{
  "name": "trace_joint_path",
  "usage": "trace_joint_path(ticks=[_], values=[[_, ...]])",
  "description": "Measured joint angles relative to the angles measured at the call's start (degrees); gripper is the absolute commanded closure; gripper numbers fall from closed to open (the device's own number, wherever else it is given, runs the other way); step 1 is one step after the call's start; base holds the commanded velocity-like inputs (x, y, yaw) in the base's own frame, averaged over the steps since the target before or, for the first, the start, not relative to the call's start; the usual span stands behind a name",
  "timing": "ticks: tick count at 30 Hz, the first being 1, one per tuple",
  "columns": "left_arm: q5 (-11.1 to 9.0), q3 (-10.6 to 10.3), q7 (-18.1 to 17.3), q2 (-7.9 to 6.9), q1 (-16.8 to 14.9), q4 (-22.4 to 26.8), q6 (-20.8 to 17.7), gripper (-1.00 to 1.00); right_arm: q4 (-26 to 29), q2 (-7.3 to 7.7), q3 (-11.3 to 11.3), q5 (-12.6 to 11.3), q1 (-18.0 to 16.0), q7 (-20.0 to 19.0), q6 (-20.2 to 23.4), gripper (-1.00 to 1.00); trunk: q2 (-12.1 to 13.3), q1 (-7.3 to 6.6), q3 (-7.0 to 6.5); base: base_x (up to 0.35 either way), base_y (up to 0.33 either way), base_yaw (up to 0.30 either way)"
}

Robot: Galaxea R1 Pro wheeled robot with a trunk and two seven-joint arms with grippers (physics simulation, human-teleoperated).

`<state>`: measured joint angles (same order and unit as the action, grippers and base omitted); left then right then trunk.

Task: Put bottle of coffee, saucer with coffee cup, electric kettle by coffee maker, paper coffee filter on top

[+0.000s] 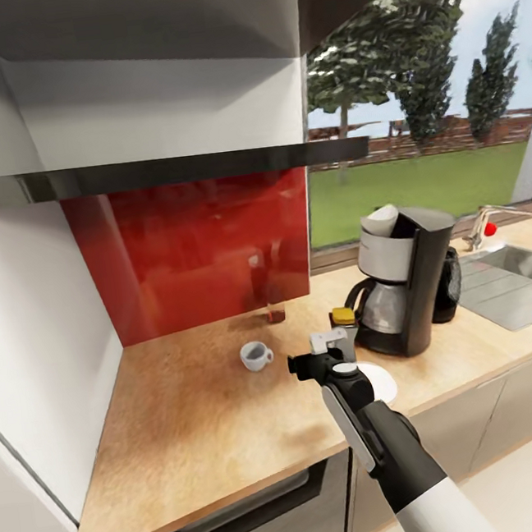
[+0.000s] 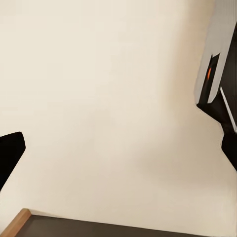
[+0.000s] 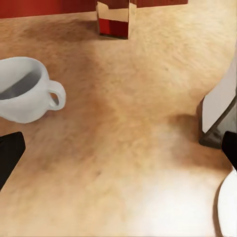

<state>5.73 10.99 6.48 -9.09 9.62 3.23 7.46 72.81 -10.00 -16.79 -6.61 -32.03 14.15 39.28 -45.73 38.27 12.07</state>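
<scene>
On the kitchen countertop point(image 1: 192, 415) stands the coffee maker point(image 1: 408, 283), with the paper coffee filter point(image 1: 381, 220) sitting white on its top. The electric kettle point(image 1: 448, 282) is just behind it. To its left stands the bottle of coffee point(image 1: 343, 317), partly hidden by my right gripper point(image 1: 328, 343). The saucer point(image 1: 380, 381) lies bare in front of the machine, half under my right arm. The coffee cup point(image 1: 255, 355) stands apart on the wood, to the left. The right gripper point(image 3: 118, 153) is open over bare counter between the coffee cup point(image 3: 24, 91) and the saucer point(image 3: 229, 207). My left gripper point(image 2: 118, 153) is open and holds nothing.
A small glassy block point(image 1: 276, 314) stands by the red backsplash. The steel sink point(image 1: 515, 279) and faucet point(image 1: 481, 229) lie to the right. The black kitchen shelf point(image 1: 164, 172) hangs above the counter. A white wall bounds the left side.
</scene>
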Motion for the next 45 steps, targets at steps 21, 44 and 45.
trace_joint_path(ticks=[21, 44, 45], values=[[0.0, -0.1, 0.0, -0.22, 1.6, 0.0, -1.7, -1.00, -0.1, 0.00, 0.0, 0.1, 0.1, 0.0, 0.1, -1.00, 0.0, 0.02, 0.51, 0.013, 0.000, 0.108], [0.1, 0.0, -0.1, 0.09, 2.6, -1.1, -2.2, -1.00, -0.2, 0.00, -0.2, 0.3, -1.1, 0.2, 4.9, -1.00, 0.0, 0.02, 0.96, 0.082, 0.000, 0.049], [0.1, 0.0, -0.1, 0.07, 2.6, -1.1, -2.2, -1.00, 0.1, 0.00, -0.2, 0.3, -0.9, 0.1, 4.6, -1.00, 0.0, 0.02, 0.96, 0.000, 0.000, 0.000]])
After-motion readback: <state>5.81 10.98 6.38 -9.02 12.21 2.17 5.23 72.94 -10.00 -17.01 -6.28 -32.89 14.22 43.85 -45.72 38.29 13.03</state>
